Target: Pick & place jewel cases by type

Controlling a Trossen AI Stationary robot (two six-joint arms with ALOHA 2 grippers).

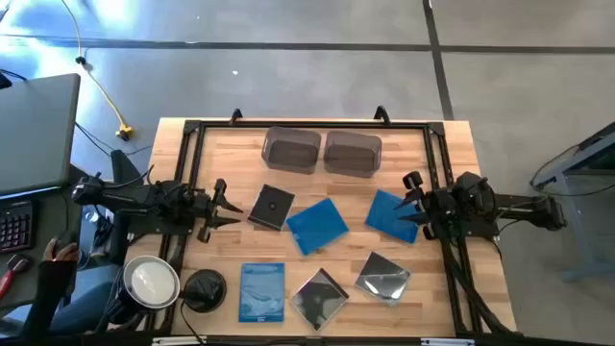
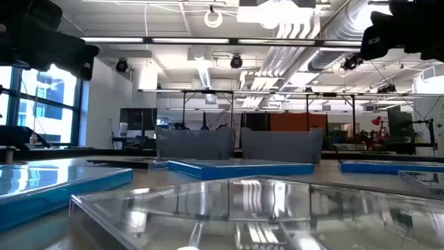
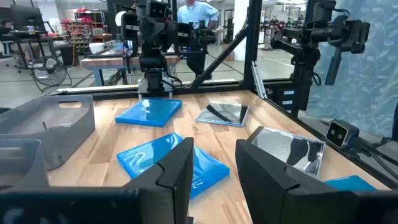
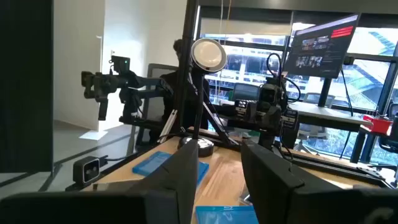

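Note:
Six jewel cases lie flat on the wooden table (image 1: 452, 279): a black one (image 1: 272, 207), a blue one (image 1: 317, 226) at the middle, a blue one (image 1: 389, 213) to the right, a paler printed blue one (image 1: 261, 290), and two clear ones showing shiny discs (image 1: 320, 298) (image 1: 384, 277) toward the near edge. My left gripper (image 1: 226, 207) hovers open at the table's left, its fingers level and pointing at the black case. My right gripper (image 1: 413, 204) hovers open above the right blue case's right edge. In each wrist view the gap between the fingers (image 3: 214, 180) (image 4: 219, 186) holds nothing.
Two smoky tubs (image 1: 291, 150) (image 1: 353, 153) stand side by side at the far edge. A round black object (image 1: 204, 288) and a white round lamp head (image 1: 152, 282) sit at the near left corner. A person's hand (image 1: 60, 254) shows beyond the table's left.

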